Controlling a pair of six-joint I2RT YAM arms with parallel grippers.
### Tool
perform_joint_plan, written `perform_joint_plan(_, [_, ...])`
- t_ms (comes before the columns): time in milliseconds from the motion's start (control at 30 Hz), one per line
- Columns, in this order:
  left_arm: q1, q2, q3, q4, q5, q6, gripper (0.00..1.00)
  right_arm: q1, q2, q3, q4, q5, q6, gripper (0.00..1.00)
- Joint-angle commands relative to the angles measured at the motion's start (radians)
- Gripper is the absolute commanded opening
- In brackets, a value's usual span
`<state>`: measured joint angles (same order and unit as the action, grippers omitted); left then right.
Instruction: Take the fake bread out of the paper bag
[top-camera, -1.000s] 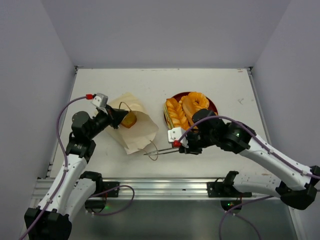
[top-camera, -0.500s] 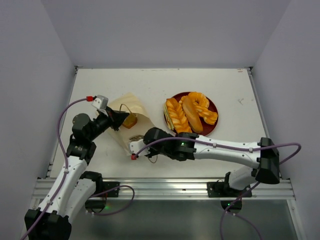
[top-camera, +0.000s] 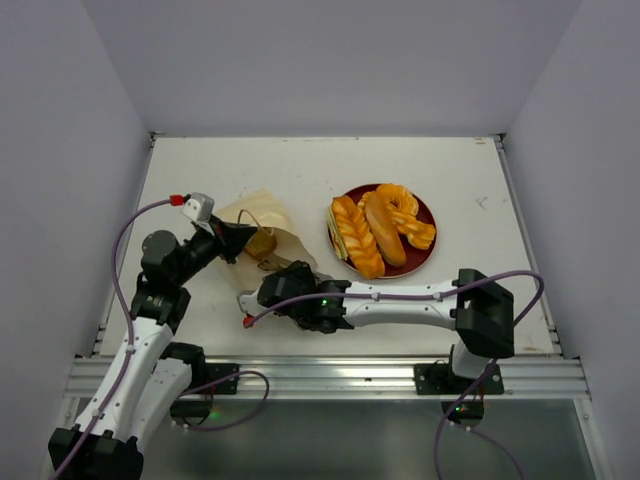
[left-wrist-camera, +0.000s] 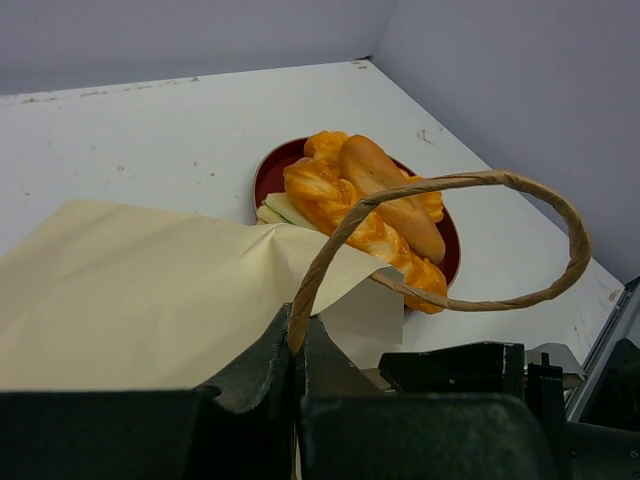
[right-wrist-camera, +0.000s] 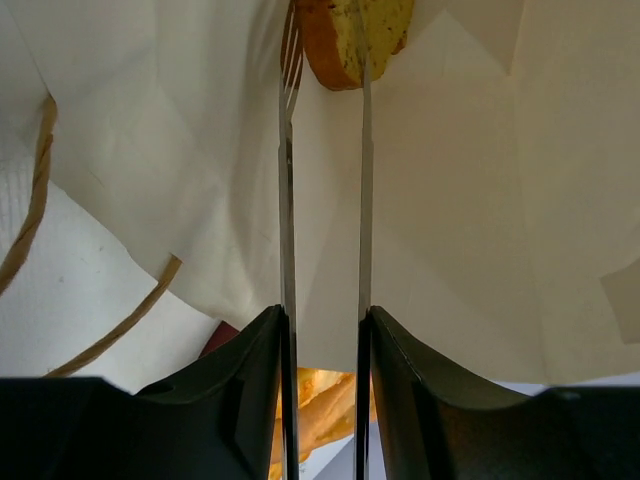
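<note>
The paper bag lies on its side left of centre, mouth toward the near edge. My left gripper is shut on its brown loop handle, the rope pinched between the jaws in the left wrist view. My right gripper reaches into the bag's mouth. Its two thin metal fingers stand a little apart, tips level with a round brown slice of fake bread deep inside. That slice also shows in the top view. A braided loaf, a long roll and a doughnut lie on the red plate.
The right arm stretches across the near side of the table from right to left, in front of the plate. The bag's second handle lies loose on the table by the mouth. Grey walls close the table on three sides.
My right gripper has swung left from beside the red plate to the bag and pushed its fingers into the bag's mouth. My left gripper has kept hold of the handle.
</note>
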<state>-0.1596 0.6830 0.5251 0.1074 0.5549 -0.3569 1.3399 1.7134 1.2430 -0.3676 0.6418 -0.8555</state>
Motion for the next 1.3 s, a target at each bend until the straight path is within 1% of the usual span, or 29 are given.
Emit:
perform_joint_plan(0, [-0.008, -0.016, 0.001, -0.009, 0.019, -0.007, 0.0, 0.002, 0.025, 0.026, 0.062, 0.09, -0.043, 0.43])
perform_joint_plan(133, [-0.008, -0.02, 0.001, -0.011, 0.023, -0.005, 0.0, 0.002, 0.052, 0.044, 0.053, 0.093, -0.042, 0.47])
perform_joint_plan(267, [-0.008, -0.025, 0.001, -0.011, 0.03, -0.008, 0.0, 0.001, 0.081, 0.058, 0.052, 0.102, -0.042, 0.48])
perform_joint_plan(400, [-0.008, -0.033, 0.003, -0.012, 0.033, -0.01, 0.0, 0.001, 0.107, 0.075, 0.035, 0.101, -0.034, 0.45])
perform_joint_plan(467, [-0.008, -0.036, 0.003, -0.015, 0.034, -0.011, 0.0, 0.002, 0.121, 0.085, 0.026, 0.099, -0.027, 0.43])
perform_joint_plan(567, [-0.008, -0.039, 0.006, -0.02, 0.033, -0.011, 0.0, 0.001, 0.135, 0.096, 0.004, 0.094, -0.011, 0.31])
perform_joint_plan(600, [-0.008, -0.04, 0.007, -0.021, 0.031, -0.008, 0.0, 0.002, 0.135, 0.096, -0.005, 0.09, -0.002, 0.24])
perform_joint_plan(667, [-0.008, -0.042, 0.007, -0.028, 0.03, -0.007, 0.0, 0.001, 0.137, 0.098, -0.017, 0.087, 0.01, 0.19])
perform_joint_plan(700, [-0.008, -0.043, 0.007, -0.031, 0.03, -0.002, 0.0, 0.001, 0.135, 0.098, -0.028, 0.084, 0.013, 0.14])
perform_joint_plan(800, [-0.008, -0.046, 0.004, -0.038, 0.023, 0.009, 0.0, -0.001, 0.121, 0.098, -0.056, 0.067, 0.036, 0.08])
perform_joint_plan(833, [-0.008, -0.045, 0.004, -0.043, 0.02, 0.012, 0.0, 0.001, 0.112, 0.096, -0.063, 0.046, 0.044, 0.05])
perform_joint_plan(933, [-0.008, -0.04, 0.001, -0.054, 0.007, 0.038, 0.0, 0.001, 0.066, 0.084, -0.093, 0.0, 0.067, 0.0])
perform_joint_plan(1100, [-0.008, -0.03, 0.0, -0.078, -0.029, 0.105, 0.0, -0.001, -0.047, 0.038, -0.145, -0.079, 0.095, 0.0])
perform_joint_plan(1133, [-0.008, -0.028, 0.0, -0.086, -0.039, 0.116, 0.0, 0.001, -0.092, 0.032, -0.155, -0.096, 0.099, 0.0])
perform_joint_plan(1267, [-0.008, -0.042, -0.014, -0.089, -0.036, 0.18, 0.0, 0.001, -0.201, -0.01, -0.209, -0.169, 0.128, 0.0])
